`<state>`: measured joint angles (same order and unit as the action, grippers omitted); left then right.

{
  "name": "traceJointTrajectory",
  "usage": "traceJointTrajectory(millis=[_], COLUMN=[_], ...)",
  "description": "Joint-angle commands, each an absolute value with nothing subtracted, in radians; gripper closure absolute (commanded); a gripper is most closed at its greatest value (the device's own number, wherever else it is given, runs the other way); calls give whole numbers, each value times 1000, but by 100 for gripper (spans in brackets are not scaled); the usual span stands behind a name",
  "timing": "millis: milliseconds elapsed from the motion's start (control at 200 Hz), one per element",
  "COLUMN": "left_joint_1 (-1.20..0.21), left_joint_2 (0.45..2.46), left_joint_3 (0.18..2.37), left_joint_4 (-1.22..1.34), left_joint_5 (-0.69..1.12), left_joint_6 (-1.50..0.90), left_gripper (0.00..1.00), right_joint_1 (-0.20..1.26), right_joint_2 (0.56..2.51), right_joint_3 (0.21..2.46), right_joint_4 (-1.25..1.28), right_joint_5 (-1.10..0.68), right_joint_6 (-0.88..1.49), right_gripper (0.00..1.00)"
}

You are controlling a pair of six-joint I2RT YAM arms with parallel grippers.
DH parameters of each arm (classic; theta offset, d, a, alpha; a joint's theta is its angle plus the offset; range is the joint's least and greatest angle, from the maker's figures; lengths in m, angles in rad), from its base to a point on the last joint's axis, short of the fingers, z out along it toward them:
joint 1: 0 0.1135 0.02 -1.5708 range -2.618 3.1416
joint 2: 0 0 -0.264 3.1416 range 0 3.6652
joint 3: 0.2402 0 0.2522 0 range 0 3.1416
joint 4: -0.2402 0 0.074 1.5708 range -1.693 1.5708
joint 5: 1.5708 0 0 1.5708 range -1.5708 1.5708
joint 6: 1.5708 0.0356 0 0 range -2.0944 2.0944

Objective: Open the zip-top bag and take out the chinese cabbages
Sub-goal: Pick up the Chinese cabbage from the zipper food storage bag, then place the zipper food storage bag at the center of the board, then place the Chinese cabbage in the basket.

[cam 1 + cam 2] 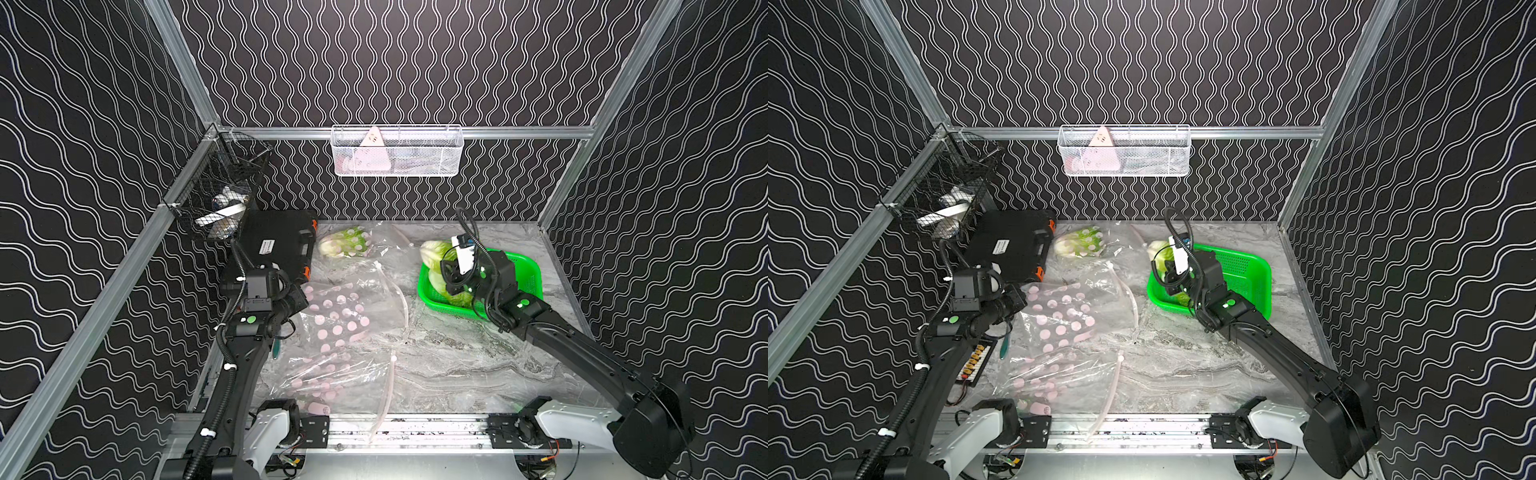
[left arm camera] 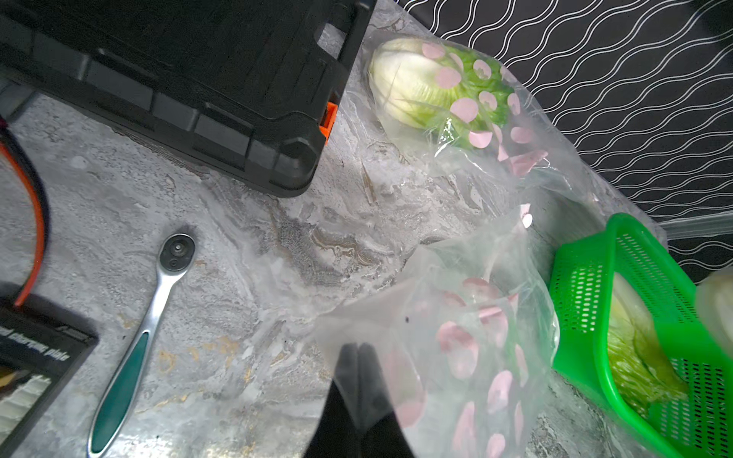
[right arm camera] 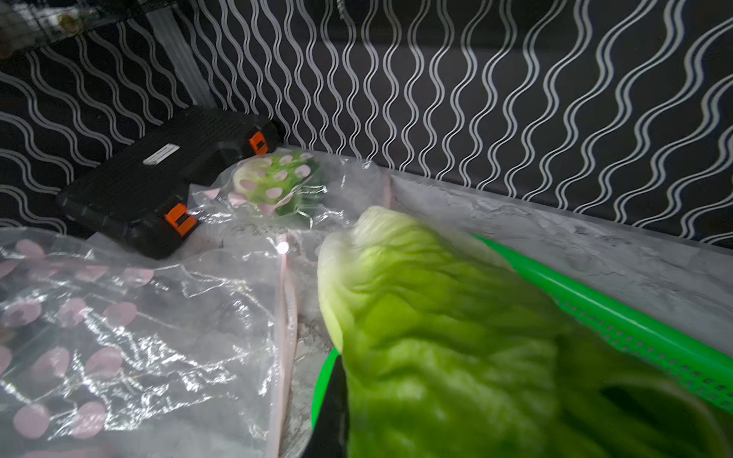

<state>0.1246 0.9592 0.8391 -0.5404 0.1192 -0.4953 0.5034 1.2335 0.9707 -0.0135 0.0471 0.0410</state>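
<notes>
The clear zip-top bag [image 1: 345, 320] with pink dots lies crumpled across the marble table, its pinkish zip strip [image 1: 390, 374] loose toward the front. One chinese cabbage [image 1: 343, 243] still lies inside the bag at the back, also in the left wrist view [image 2: 428, 91]. My left gripper [image 2: 358, 351] is shut on the bag's plastic. My right gripper [image 1: 451, 279] is shut on a second cabbage [image 3: 436, 317] over the green basket [image 1: 528, 270]. A third cabbage [image 2: 634, 357] lies in that basket. Only one of the right gripper's fingers [image 3: 331, 404] shows.
A black tool case [image 1: 278, 245] sits at the back left beside the bagged cabbage. A ratchet wrench [image 2: 139, 357] and a charger board [image 1: 976, 361] lie at the left. A black wire basket [image 1: 216, 195] and a white mesh basket [image 1: 397, 151] hang on the walls.
</notes>
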Motion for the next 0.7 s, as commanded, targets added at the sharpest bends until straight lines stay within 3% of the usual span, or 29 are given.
traceJointTrajectory(millis=[0, 50, 130, 210, 440, 696], left_joint_1=[126, 126, 127, 127, 127, 126], left_joint_2=[975, 998, 1034, 1046, 1003, 960], left_joint_3=[863, 879, 909, 916, 894, 914], left_joint_4=[-537, -539, -563, -561, -492, -507], left_joint_5=[73, 79, 63, 55, 88, 88], left_joint_6=[-453, -443, -449, -454, -441, -407], left_gripper=[100, 100, 33, 2, 1, 1], right_joint_1=[369, 297, 209, 181, 183, 185], right_joint_2=[1266, 1290, 1315, 1328, 1326, 1428], right_joint_3=[1040, 1079, 1121, 1127, 1094, 1168], right_joint_4=[-67, -125, -201, -262, -222, -397], right_joint_5=[-101, -201, -346, -438, -652, -585], right_joint_6=[62, 91, 131, 170, 318, 436], right_gripper=[100, 100, 100, 100, 100, 100])
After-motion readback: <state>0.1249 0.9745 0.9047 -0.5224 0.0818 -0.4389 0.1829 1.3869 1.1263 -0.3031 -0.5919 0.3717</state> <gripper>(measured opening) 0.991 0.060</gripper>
